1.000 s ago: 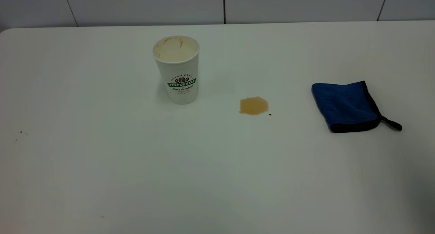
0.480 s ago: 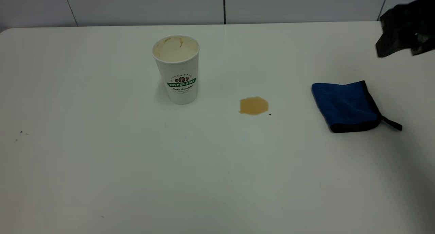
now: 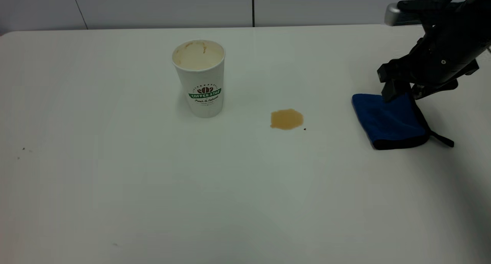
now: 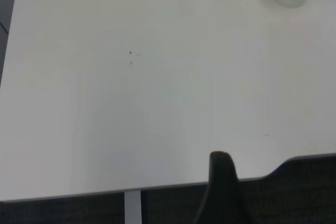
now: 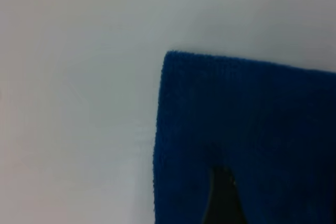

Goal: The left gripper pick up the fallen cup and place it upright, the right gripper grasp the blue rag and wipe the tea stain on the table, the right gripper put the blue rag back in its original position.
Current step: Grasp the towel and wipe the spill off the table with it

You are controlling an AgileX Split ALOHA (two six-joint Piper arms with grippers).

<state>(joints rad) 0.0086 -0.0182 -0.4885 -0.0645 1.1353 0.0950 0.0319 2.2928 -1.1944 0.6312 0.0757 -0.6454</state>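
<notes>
Right gripper (image 3: 399, 92) over rag.
Fingers (image 3: 389, 90) spread above blue rag's (image 3: 389, 120) far edge; cup (image 3: 200, 78) upright on bench (image 3: 153, 187).

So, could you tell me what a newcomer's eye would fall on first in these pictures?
Likely the blue rag at the table's right side, with the right gripper over its far edge. Next, the light-brown tea stain near the middle, and the cup standing upright to its left.
</notes>
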